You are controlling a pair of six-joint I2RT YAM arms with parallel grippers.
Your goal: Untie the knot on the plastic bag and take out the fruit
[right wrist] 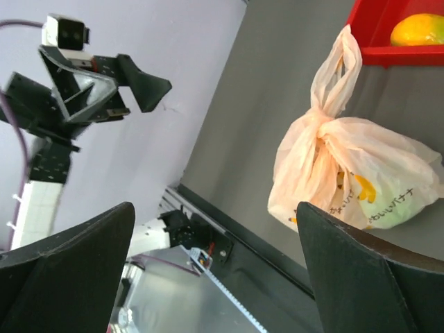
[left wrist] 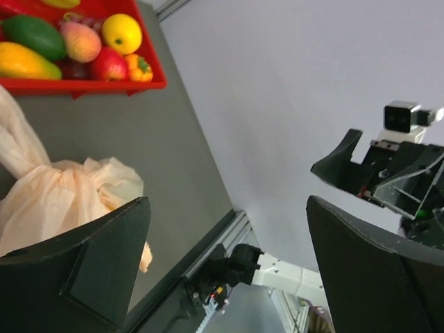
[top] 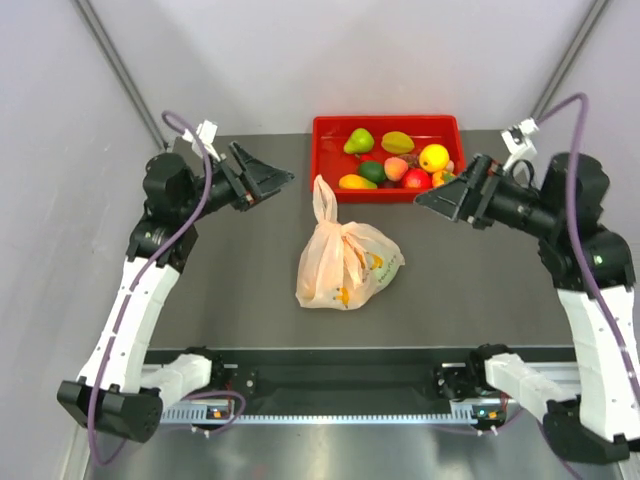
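Hovering – left gripper (top: 272,188) | right gripper (top: 432,195) | both agape (empty) | knot (top: 335,232) tied on plastic bag (top: 350,268)

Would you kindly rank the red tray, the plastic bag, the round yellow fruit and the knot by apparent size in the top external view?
Largest to smallest:
1. red tray, only slightly bigger than the bag
2. plastic bag
3. round yellow fruit
4. knot, clearly the smallest

Crinkly thin plastic bag (top: 345,265), glossy fruit (top: 434,157)
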